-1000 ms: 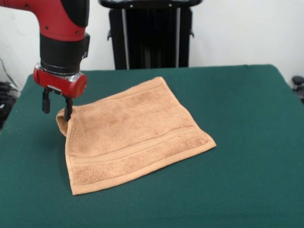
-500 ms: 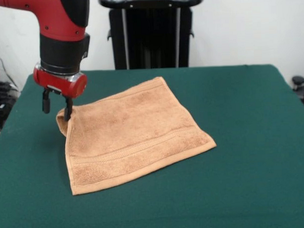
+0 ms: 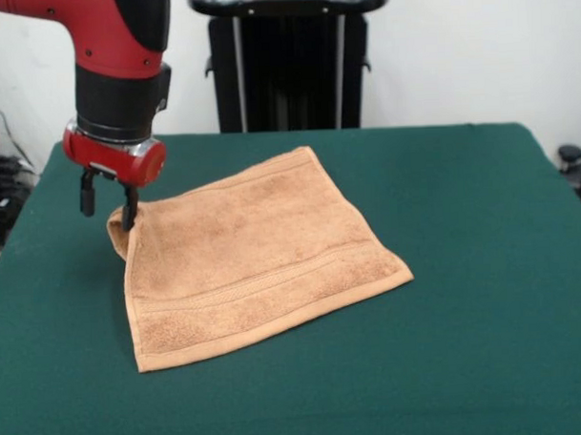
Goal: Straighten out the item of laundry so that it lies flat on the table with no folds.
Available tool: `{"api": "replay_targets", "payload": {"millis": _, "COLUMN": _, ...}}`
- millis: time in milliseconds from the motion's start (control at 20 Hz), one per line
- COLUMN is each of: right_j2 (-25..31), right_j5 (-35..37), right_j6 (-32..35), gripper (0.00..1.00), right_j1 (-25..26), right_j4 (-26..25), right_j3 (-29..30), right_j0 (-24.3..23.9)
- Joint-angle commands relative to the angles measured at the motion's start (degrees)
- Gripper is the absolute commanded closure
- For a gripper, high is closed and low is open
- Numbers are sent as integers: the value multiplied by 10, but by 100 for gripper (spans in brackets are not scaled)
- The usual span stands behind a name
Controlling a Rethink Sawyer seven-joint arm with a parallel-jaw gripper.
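Note:
The tan towel (image 3: 249, 257) lies spread on the green table (image 3: 464, 269), with its woven band running near the front edge. Its far-left corner (image 3: 119, 233) is curled up off the table and stands next to one finger. The red and black arm comes down at the upper left. My gripper (image 3: 107, 214) hangs just above that curled corner. Its two black fingers (image 3: 128, 209) stand apart, open, with nothing between them. The rest of the towel lies mostly flat with slight ripples.
The robot's black pedestal (image 3: 290, 60) stands behind the table's far edge. Green table surface shows on all sides of the towel, widest at the right and front.

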Motion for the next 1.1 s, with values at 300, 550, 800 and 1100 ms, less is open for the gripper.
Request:
{"api": "replay_targets", "payload": {"millis": 300, "right_j2": 51, "right_j5": 8, "right_j6": -81, "gripper": 0, "right_j1": 39, "right_j4": -16, "right_j3": 60, "right_j0": 14}}
{"api": "replay_targets", "payload": {"millis": 550, "right_j2": 56, "right_j5": 11, "right_j6": -87, "gripper": 0, "right_j1": 43, "right_j4": -14, "right_j3": 59, "right_j0": 10}}
{"api": "replay_targets", "payload": {"millis": 800, "right_j2": 60, "right_j5": 21, "right_j6": -95, "gripper": 0, "right_j1": 44, "right_j4": -9, "right_j3": 59, "right_j0": 6}}
{"api": "replay_targets", "payload": {"millis": 1100, "right_j2": 59, "right_j5": 23, "right_j6": -90, "gripper": 100, "right_j1": 44, "right_j4": -8, "right_j3": 57, "right_j0": 9}}
